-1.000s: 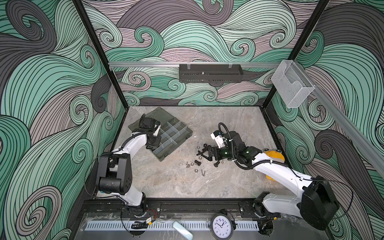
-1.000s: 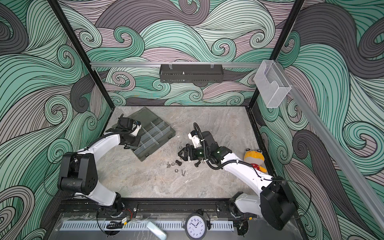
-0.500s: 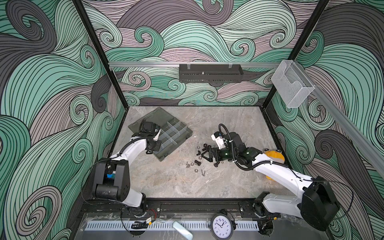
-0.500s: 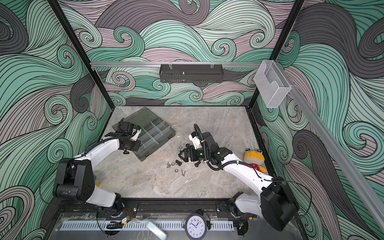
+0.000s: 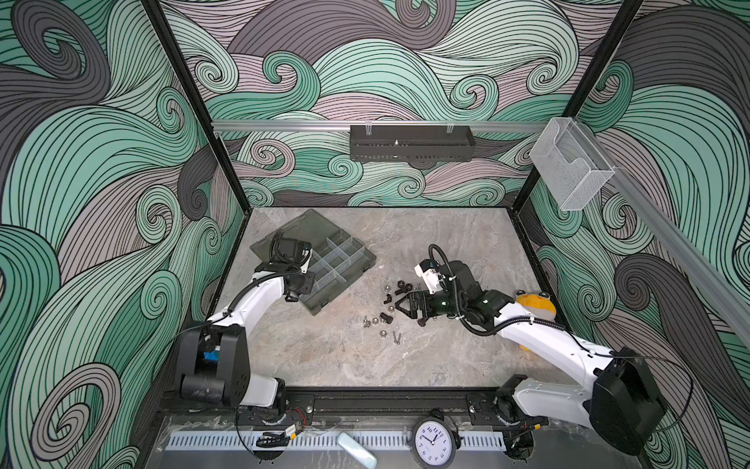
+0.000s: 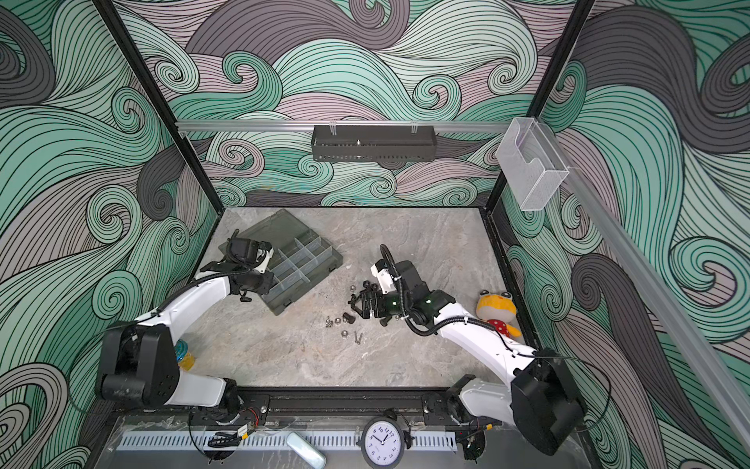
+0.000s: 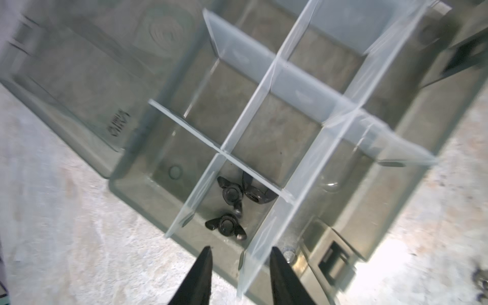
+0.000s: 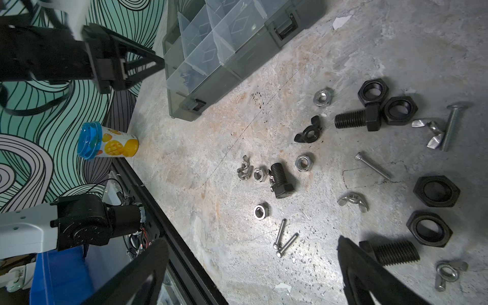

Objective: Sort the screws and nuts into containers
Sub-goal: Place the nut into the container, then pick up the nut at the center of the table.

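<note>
The grey-olive organiser box [image 5: 354, 266] [image 6: 320, 260] lies open at the left, its lid folded back. My left gripper [image 7: 240, 250] hovers open over the box's front wall, nothing between its fingers. Below it, one compartment holds three black wing nuts [image 7: 229, 195]; the other containers in this view look empty. Loose screws and nuts are scattered mid-table: black bolts [image 8: 353, 120], thin silver screws [image 8: 373, 166], black hex nuts [image 8: 373, 91], silver hex nuts [image 8: 303, 162], a black wing nut [image 8: 309, 130]. My right gripper [image 8: 250, 264] [image 5: 397, 303] hangs wide open low over this pile, holding nothing.
A blue-lidded tub [image 8: 108, 141] [image 6: 182, 353] stands at the table's front left edge by the left arm's base. A yellow plush toy [image 5: 533, 304] sits at the right wall behind the right arm. A clear box [image 5: 570, 166] and a black tray [image 5: 410, 142] hang on the walls.
My left gripper's jaws have come apart, and the left arm has shifted slightly along the organiser's near-left side. The right arm has stayed where it was, open.
</note>
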{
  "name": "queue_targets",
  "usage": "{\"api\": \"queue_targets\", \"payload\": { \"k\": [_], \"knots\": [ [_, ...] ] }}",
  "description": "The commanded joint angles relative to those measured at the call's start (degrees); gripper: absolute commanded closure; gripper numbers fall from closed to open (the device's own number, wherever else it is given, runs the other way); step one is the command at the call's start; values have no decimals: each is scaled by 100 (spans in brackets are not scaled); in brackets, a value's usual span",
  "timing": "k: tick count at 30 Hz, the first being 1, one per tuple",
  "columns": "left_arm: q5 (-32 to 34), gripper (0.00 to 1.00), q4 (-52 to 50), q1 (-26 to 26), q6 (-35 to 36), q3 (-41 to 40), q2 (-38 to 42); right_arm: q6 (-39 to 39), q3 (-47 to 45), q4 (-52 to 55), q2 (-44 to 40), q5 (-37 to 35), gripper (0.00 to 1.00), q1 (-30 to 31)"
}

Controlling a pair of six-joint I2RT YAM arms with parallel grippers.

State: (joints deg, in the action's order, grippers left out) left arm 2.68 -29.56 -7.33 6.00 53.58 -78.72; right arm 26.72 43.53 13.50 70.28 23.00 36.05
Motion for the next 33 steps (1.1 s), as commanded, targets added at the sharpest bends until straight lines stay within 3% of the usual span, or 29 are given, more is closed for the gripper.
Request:
{"api": "queue_targets", "payload": {
  "k": [1,5,10,13,17,22,33],
  "knots": [
    [-773,59,-103,-97,105,239,510,13,-114,-11,-72,-116,0,10],
    [-2301,58,-7,-491,458,150,854,-87,-189,90,-170,-206,0,-77],
    [-2225,56,920,-1838,1338,-471,804,-118,-404,171,-338,-134,0,-314],
    [-2205,58,1175,-2273,1327,-284,206,-59,-600,194,-539,-56,0,-474],
    [-2084,58,1222,-2714,1955,172,-781,-38,-807,353,-874,-94,0,-558],
    [-2026,63,615,-2776,1499,1266,-1916,-34,-962,546,-1200,-136,0,-626],
    [-1926,66,506,-2953,216,1934,-2947,-145,-960,654,-1298,-53,1,-731]
  ]
}}
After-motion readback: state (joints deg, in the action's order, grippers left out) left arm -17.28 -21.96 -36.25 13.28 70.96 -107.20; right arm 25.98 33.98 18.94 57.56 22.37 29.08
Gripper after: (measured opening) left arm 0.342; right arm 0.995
